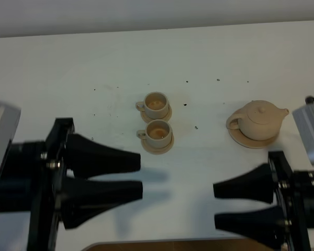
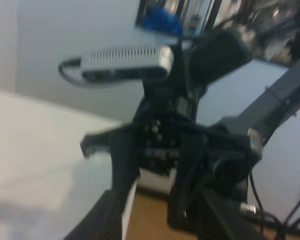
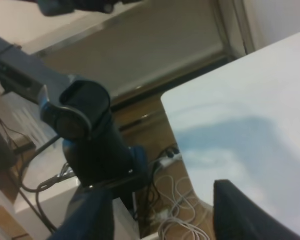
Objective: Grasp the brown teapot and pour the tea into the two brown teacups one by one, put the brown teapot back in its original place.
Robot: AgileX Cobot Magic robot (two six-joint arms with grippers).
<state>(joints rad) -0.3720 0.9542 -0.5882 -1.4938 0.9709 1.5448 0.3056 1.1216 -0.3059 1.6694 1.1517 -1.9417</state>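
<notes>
Brown teapot (image 1: 257,119), seated on saucer (image 1: 249,143), apart from spread right fingers (image 1: 240,189)

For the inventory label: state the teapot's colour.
Pale beige-tan, plain, no pattern; the teapot shows best in the exterior high view.

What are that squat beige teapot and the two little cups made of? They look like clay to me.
The squat round beige teapot looks like matte ceramic: even pale tan, no bright glints. The two small beige teacups match its colour and finish, so probably the same ware.
</notes>
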